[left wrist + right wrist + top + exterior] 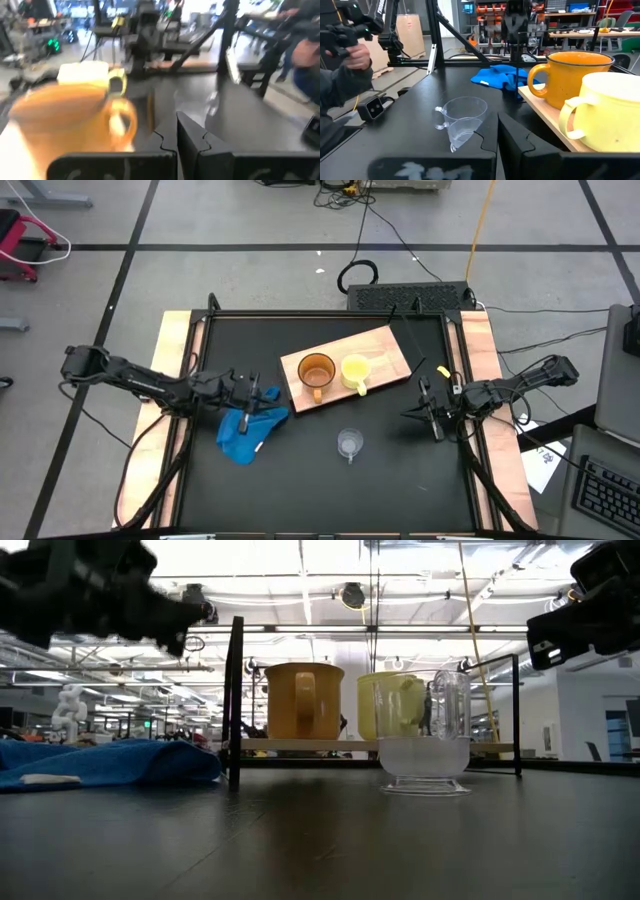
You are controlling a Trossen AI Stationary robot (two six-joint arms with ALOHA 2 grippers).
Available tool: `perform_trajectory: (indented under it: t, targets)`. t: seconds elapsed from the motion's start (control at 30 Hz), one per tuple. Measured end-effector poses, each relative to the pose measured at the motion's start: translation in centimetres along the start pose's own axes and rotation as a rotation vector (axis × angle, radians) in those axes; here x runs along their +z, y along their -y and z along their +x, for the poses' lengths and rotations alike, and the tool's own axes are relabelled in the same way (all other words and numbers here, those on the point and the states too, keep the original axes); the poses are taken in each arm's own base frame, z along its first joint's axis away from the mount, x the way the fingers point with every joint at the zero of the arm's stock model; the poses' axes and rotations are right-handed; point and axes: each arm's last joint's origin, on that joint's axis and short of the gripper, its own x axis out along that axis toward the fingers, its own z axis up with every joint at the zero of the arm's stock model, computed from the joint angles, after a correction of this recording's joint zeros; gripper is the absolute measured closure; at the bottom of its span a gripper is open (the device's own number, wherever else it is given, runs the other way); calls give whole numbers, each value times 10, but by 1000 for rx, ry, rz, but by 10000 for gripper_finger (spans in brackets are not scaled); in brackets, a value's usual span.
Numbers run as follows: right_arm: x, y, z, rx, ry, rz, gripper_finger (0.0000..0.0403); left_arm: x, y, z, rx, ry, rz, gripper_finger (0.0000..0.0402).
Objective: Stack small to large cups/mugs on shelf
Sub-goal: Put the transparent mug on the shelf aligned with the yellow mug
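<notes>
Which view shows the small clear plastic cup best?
The right wrist view: the small clear plastic cup sits close and unobstructed. High view shows it tiny; low view shows it overlapping the yellow mug; left wrist view doesn't show it clearly.

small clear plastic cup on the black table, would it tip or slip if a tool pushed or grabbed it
The small clear plastic cup with a handle looks thin-walled and empty, so probably light and likely to skid or topple if nudged. Its smooth sides may slip or flex when squeezed. Standing alone on the black tabletop, nothing braces it.

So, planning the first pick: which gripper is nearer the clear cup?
Right. The right gripper sits to the clear cup's right, slightly behind it; the left gripper is farther, over the blue cloth.
</notes>
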Motion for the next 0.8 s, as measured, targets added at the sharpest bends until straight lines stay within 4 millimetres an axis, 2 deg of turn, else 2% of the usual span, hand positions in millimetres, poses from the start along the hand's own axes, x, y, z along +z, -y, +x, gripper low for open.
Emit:
perform_trajectory:
  t: [0.23, 0.4, 0.57, 0.67, 0.8]
  targets:
    - [1, 0, 0, 0, 9, -31, 403, -26, 0, -20, 42, 8, 22, 401]
    - [1, 0, 0, -2, 11, -122, 403, -28, 0, -20, 42, -5, 23, 401]
    - [13, -1, 1, -10, 129, -175, 403, -28, 0, -20, 42, -11, 27, 401]
    - [11, -1, 5, -12, 79, -222, 403, -28, 0, -20, 41, -11, 26, 400]
    - [30, -3, 8, -27, 95, -232, 403, -29, 0, -20, 37, -16, 26, 401]
